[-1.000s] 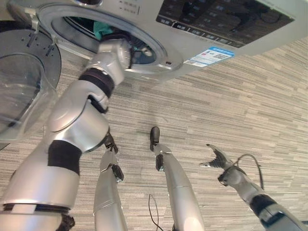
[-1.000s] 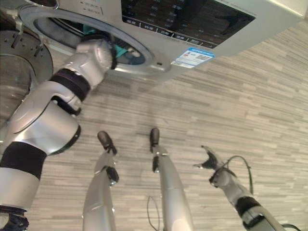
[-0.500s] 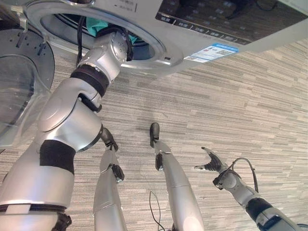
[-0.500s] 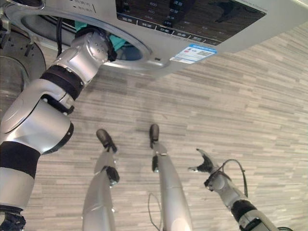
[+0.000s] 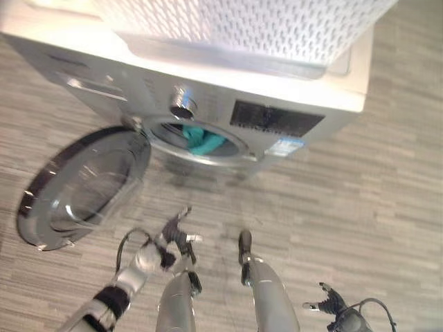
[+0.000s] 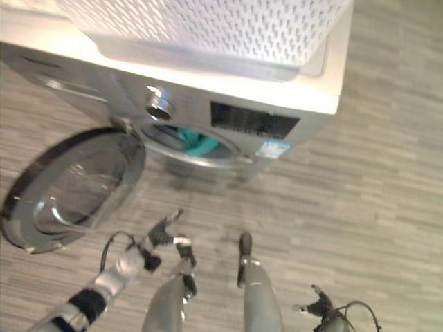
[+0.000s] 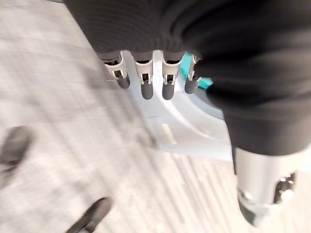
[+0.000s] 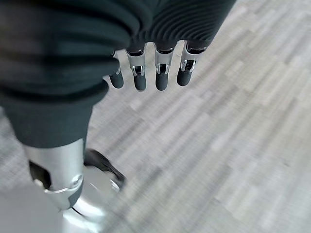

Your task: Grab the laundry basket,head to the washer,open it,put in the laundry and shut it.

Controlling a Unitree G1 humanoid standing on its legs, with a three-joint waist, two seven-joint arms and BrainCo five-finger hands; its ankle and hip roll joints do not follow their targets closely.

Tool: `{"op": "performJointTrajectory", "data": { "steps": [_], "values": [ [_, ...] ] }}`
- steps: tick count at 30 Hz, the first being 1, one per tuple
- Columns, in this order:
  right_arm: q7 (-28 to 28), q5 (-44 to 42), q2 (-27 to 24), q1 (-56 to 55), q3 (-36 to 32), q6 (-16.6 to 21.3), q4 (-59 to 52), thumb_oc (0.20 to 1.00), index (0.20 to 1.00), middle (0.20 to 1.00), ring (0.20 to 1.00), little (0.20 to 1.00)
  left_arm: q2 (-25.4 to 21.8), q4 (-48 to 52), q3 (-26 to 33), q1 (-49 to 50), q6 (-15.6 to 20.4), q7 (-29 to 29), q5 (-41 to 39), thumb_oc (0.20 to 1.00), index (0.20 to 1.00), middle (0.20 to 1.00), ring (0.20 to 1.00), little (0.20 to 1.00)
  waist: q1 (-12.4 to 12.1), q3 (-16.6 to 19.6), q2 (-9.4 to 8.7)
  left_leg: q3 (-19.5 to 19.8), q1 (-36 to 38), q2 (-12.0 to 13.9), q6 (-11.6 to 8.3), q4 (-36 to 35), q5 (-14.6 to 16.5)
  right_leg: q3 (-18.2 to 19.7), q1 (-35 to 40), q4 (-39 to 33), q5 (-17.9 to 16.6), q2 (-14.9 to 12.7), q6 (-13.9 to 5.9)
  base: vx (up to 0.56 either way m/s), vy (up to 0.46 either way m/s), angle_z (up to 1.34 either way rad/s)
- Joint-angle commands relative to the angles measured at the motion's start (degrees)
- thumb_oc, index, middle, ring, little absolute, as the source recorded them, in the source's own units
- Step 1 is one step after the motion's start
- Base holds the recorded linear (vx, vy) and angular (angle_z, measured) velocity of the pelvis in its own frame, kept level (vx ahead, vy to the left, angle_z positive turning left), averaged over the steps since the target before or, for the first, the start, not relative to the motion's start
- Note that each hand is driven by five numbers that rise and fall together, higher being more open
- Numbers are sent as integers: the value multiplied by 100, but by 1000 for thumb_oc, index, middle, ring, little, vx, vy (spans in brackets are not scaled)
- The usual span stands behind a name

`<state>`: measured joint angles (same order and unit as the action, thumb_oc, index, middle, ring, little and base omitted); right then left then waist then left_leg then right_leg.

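The silver washer stands ahead with its round glass door swung wide open to the left. Teal laundry lies inside the drum opening, and shows past my left fingers as teal cloth. The white perforated laundry basket sits on top of the washer. My left hand hangs low in front of the washer, open and empty, below the door's edge. Down at the lower right, my right hand is open above the floor, fingers straight, holding nothing.
Grey wood-plank floor stretches around the washer, with free room to its right. The open door takes up the space to the left of the drum.
My left arm has come out of the drum and dropped low, leaving the teal laundry inside. The camera has pulled back and up, so the whole washer and the basket now show.
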<state>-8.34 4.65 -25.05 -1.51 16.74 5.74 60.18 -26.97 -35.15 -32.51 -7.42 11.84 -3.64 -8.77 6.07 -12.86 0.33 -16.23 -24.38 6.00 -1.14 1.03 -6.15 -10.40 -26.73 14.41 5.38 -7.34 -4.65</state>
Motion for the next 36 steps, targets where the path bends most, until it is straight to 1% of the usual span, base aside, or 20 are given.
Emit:
{"op": "performJointTrajectory", "data": {
  "steps": [1,3,4,5,6,7,8,9,10,11,12,14,17,20,22,27,33,35,36],
  "values": [
    [-89,-607,-92,-85,-383,-43,39,1000,1000,1000,1000,1000,494,-774,357,-167,5,-54,558,1000,1000,1000,1000,1000,73,253,-78,101,105,-40,-289,97,-67,-240,1172,-562,239,435,91,97,-5,15],
    [-174,-822,-150,78,-573,-3,90,1000,1000,1000,1000,1000,726,-1311,400,-20,-99,-305,1288,1000,1000,1000,1000,1000,25,353,-78,143,478,-19,-313,-132,-145,-276,1493,-751,199,429,45,73,-3,23],
    [-217,-930,-163,153,-647,22,85,1000,1000,1000,1000,1000,822,-1525,459,84,-127,-408,1522,1000,1000,1000,1000,1000,-5,391,-73,141,669,-4,-320,-266,-187,-299,1642,-825,160,421,20,45,-2,25],
    [-240,-1072,-108,198,-726,56,128,1000,1000,1000,1000,1000,945,-1874,668,208,-184,-530,1539,1000,1000,1000,1000,1000,-69,454,-72,165,833,16,-334,-387,-233,-321,1759,-887,120,413,-10,46,-7,10],
    [-245,-1141,-54,233,-753,70,173,1000,1000,1000,1000,1000,1072,-2095,798,279,-182,-586,1509,1000,1000,1000,1000,1000,-113,495,-71,188,957,20,-340,-458,-266,-343,1881,-945,113,412,-9,57,-29,5],
    [-226,-1282,87,265,-788,85,273,1000,1000,1000,1000,1000,1214,-2410,1223,449,-177,-792,1354,1000,1000,1000,1000,1000,-263,627,-94,246,1159,14,-357,-551,-292,-402,2144,-1092,96,414,-20,9,-44,0],
    [-239,-1365,196,219,-826,156,291,1000,1000,1000,1000,1000,1221,-2352,1563,613,-67,-951,1175,1000,1000,1000,1000,1000,-372,665,-89,256,1204,33,-322,-601,-414,-526,2270,-1227,-27,429,2,99,-83,27],
    [-23,-1696,125,173,-989,70,-100,1000,1000,1000,1000,1000,1209,-2600,1988,838,-37,-998,893,1000,1000,1000,1000,1000,-423,823,-191,367,1372,-3,-419,-603,-305,-570,2588,-1394,49,413,-50,44,-83,51],
    [-82,-1484,306,-98,-862,195,-748,1000,1000,1000,1000,1000,1217,-2868,2260,788,-8,-1018,728,1000,1000,1000,1000,1000,-461,892,-207,352,1372,34,-386,-603,-401,-659,2662,-1487,-33,453,-23,103,-91,70],
    [-82,-1474,524,-226,-817,213,-881,1000,1000,1000,1000,1000,1169,-2936,2359,825,21,-1141,755,1000,1000,1000,1000,1000,-530,930,-233,416,1400,19,-398,-603,-407,-689,2766,-1550,-34,464,-20,28,-100,53],
    [-120,-1533,708,-304,-744,277,-937,1000,1000,1000,1000,1000,1132,-3053,2520,958,48,-1305,746,1000,1000,1000,1000,1000,-616,989,-281,573,1400,17,-431,-603,-463,-753,2915,-1585,32,499,16,68,-90,39],
    [-120,-1688,789,-284,-758,315,-957,1000,1000,1000,1000,1000,1118,-3176,2671,982,38,-1294,596,1000,1000,1000,1000,1000,-674,1030,-287,708,1326,20,-471,-603,-507,-809,2952,-1525,125,513,71,48,-47,33],
    [-211,-1829,763,-256,-909,327,-999,1000,1000,1000,1000,1000,1127,-3136,2808,1087,38,-1331,511,1000,1000,1000,1000,1000,-733,1078,-269,813,1338,-21,-441,-603,-488,-861,3025,-1470,205,538,117,50,-2,34],
    [-309,-1903,732,-279,-1060,353,-1168,1000,1000,1000,1000,1000,1161,-3169,2895,1143,43,-1352,447,1000,1000,1000,1000,1000,-749,1127,-284,831,1380,-59,-408,-603,-456,-909,3108,-1505,201,530,98,89,6,14],
    [-521,-1949,592,-299,-1434,408,-1611,1000,1000,1000,1000,1000,1222,-3241,3057,1259,18,-1301,321,1000,1000,1000,1000,1000,-761,1205,-285,845,1428,-97,-374,-603,-352,-916,3180,-1547,185,484,27,108,44,8],
    [-869,-1832,343,-231,-1960,466,-2283,1000,1000,1000,1000,1000,1266,-3293,3141,1318,1,-1207,272,1000,1000,1000,1000,1000,-774,1264,-285,749,1536,-163,-286,-603,-135,-814,3217,-1478,181,362,-61,84,78,-11],
    [-1181,-1694,169,-153,-2447,462,-2933,1000,1000,1000,1000,1000,1349,-3184,3100,1255,-16,-1136,210,1000,1000,1000,1000,1000,-739,1280,-285,614,1802,-340,-94,-603,177,-762,3226,-1128,149,141,-203,91,120,-12],
    [-1331,-1541,107,-169,-2655,475,-3448,1000,1000,1000,1000,1000,1368,-3104,3061,1208,-38,-1121,261,1000,1000,1000,1000,1000,-695,1286,-288,574,1907,-427,-21,-603,266,-759,3230,-977,70,63,-260,110,166,-16],
    [-1561,-1319,3,-144,-2895,495,-3878,1000,1000,1000,1000,1000,1389,-3017,2968,1162,-56,-1074,335,1000,1000,1000,1000,1000,-663,1306,-279,563,2012,-516,54,-603,351,-728,3238,-832,-10,-19,-317,121,194,-10]
  ]
}}
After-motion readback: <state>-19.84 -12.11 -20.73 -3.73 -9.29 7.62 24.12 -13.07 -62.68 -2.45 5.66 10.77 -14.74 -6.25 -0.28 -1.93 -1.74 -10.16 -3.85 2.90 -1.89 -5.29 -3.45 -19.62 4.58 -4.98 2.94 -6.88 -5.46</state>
